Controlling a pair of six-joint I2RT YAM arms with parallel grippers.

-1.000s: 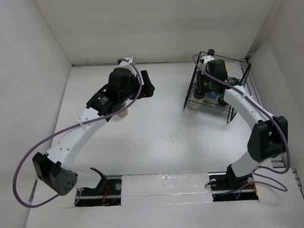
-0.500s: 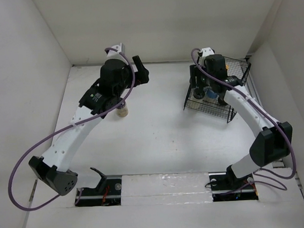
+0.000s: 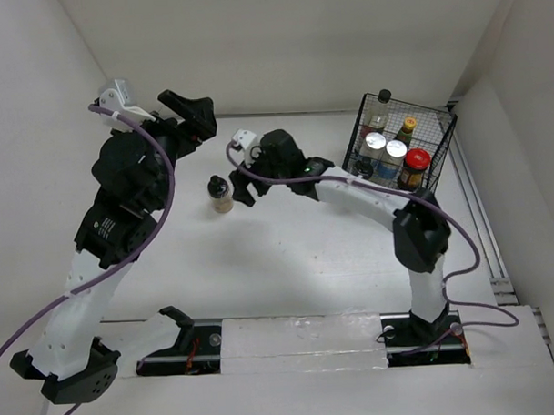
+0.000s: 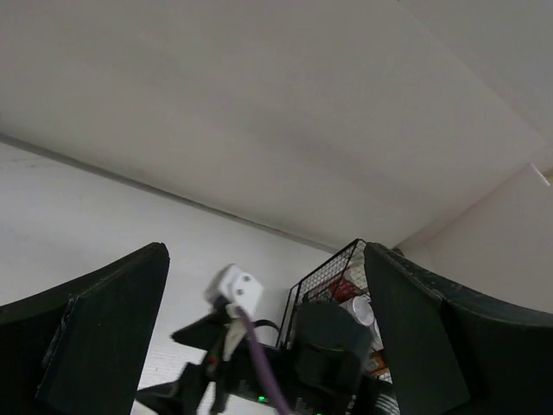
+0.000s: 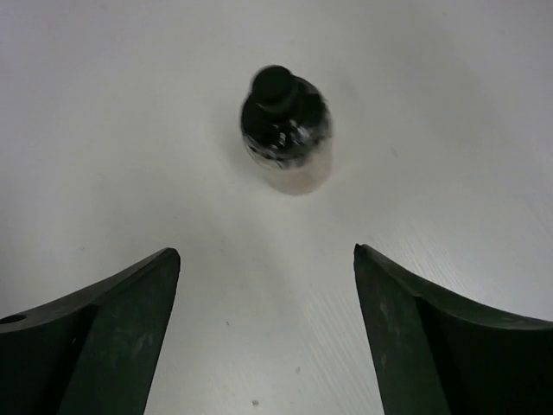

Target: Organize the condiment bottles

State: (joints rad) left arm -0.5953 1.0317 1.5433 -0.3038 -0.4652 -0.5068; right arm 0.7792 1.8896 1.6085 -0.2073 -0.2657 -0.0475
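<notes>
A: Condiment bottles (image 3: 396, 150): at least five in wire rack (image 3: 446, 138), upper right of top view. Any loose?
B: Pale dark-capped bottle (image 3: 221, 194), upright on table (image 3: 288, 262), centre-left.
A: Step?
B: Probably reaching for it. Right gripper (image 5: 265, 252) spread wide, empty, short of it. Left gripper (image 4: 263, 251) raised, upper left, also wide apart, holding nothing.
A: Next?
B: Likely calls for advancing to straddle the body, closing, then carrying across to rack.
</notes>
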